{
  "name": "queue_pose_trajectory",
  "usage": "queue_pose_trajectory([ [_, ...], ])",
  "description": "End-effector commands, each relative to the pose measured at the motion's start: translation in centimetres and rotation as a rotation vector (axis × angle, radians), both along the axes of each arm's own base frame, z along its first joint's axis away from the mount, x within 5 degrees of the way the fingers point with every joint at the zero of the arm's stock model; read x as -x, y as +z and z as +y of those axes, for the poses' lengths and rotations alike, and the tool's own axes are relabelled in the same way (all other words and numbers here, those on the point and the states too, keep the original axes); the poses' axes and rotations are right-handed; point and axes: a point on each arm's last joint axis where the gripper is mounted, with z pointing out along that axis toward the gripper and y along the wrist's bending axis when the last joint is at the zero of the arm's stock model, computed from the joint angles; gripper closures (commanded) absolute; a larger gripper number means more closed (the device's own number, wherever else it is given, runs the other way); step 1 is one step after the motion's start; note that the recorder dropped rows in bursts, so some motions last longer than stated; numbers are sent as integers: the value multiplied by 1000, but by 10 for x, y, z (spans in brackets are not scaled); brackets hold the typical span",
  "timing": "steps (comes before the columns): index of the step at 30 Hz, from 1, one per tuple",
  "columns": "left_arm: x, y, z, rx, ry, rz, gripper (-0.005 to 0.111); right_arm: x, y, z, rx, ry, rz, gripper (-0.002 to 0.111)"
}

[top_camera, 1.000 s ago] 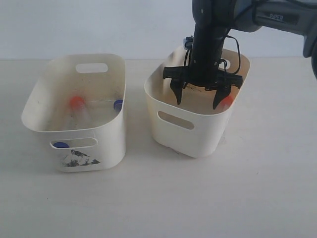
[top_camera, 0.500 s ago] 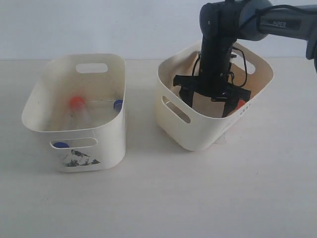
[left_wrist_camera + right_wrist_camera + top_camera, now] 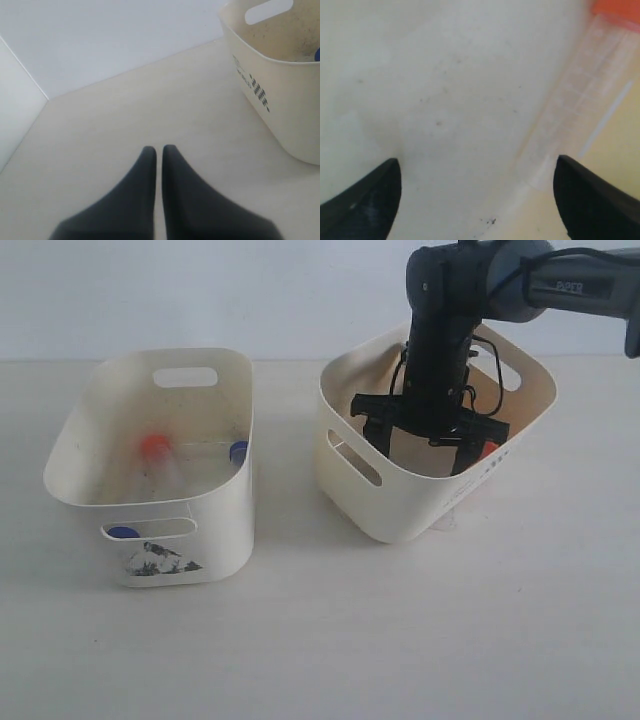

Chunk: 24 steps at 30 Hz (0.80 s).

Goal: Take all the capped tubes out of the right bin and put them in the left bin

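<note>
The right bin (image 3: 385,495) stands skewed at the right of the table. My right gripper (image 3: 420,455) reaches down inside it, open, with nothing between its fingers. A capped tube with an orange cap (image 3: 487,450) lies in that bin beside one finger. In the right wrist view this clear tube (image 3: 580,100) runs along the foot of the bin's wall, just off one of the fingertips (image 3: 592,197) of the open gripper (image 3: 477,200). The left bin (image 3: 215,530) holds an orange cap (image 3: 152,447) and two blue caps (image 3: 238,450) (image 3: 123,533). My left gripper (image 3: 156,150) is shut and empty above bare table.
In the left wrist view a cream bin (image 3: 280,105) with a checkered print stands off to one side of the shut fingers, something blue (image 3: 317,52) inside it. A pale wall (image 3: 200,290) runs behind the table. A strip of table (image 3: 285,470) separates the two bins.
The right bin has slid to the right and turned. My right gripper moved right with it and sits lower inside. Little has moved over the last half second.
</note>
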Motion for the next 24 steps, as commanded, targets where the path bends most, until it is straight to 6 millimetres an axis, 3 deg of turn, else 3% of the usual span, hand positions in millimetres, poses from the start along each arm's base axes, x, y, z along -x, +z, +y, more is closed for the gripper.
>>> queue_pose_trajectory([
  [1,0,2,0,12,-4,-9,102,2,-11,-5,10,28,38,30],
  [5,0,2,0,12,-4,-9,102,2,-16,-3,-9,20,54,30],
  [12,0,2,0,12,-4,-9,102,5,-47,7,-108,40,146,30],
  [24,0,2,0,12,-4,-9,102,3,-47,0,-48,135,126,30],
])
